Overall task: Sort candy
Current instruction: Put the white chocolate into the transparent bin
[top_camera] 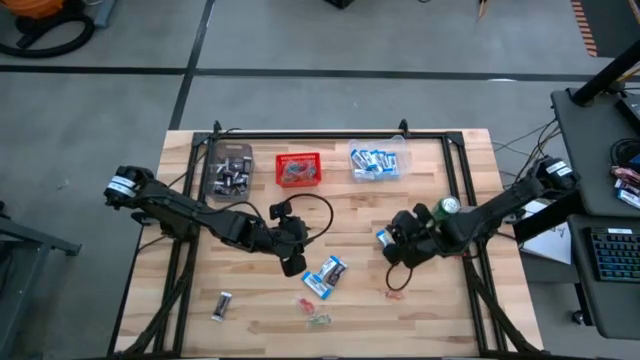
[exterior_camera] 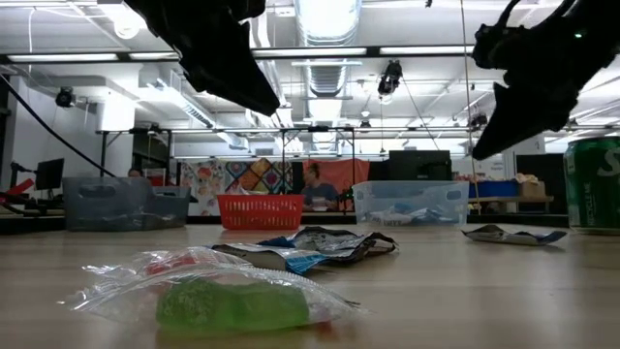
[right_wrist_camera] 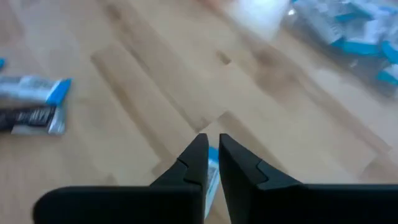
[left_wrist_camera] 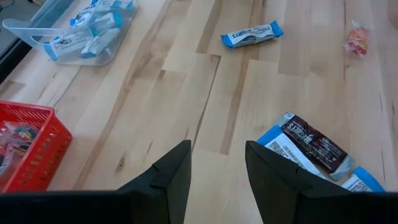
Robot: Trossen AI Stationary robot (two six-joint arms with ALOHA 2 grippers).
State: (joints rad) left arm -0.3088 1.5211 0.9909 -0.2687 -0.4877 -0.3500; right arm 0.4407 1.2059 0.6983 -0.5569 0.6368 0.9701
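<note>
While the left gripper [top_camera: 293, 262] hangs over the middle of the worktop [top_camera: 440, 315] with its jaws spread and nothing between them, the right gripper [right_wrist_camera: 211, 155] has its jaws nearly pressed together, with a blue-and-white packet [right_wrist_camera: 212, 177] showing in the narrow gap at their tips; whether they actually pinch it cannot be told. In the high view that packet [top_camera: 383, 238] lies on the wood just at the right jaws.

Just beyond the left jaws, slightly to one side, sits a small pile of candy [left_wrist_camera: 314, 149]: a dark brown mini bar [left_wrist_camera: 314, 140] lying across blue-and-white wrappers. Farther ahead of those jaws a single blue-and-white packet lies alone, and to the right of it a small red twist-wrapped piece [left_wrist_camera: 356, 41]. In the high view, red and green wrapped pieces [top_camera: 313, 310] lie near the pile on its front side, and a lone dark bar [top_camera: 222, 306] lies well apart from the left jaws toward the worktop's front left.

Along the far edge stand three containers: a clear bin of dark bars [top_camera: 229, 171], a red mesh basket [top_camera: 298, 169] and a clear bin of blue-and-white packets [top_camera: 378, 162], the last well ahead of the right jaws. A green can [top_camera: 448, 207] stands beside the right arm.
</note>
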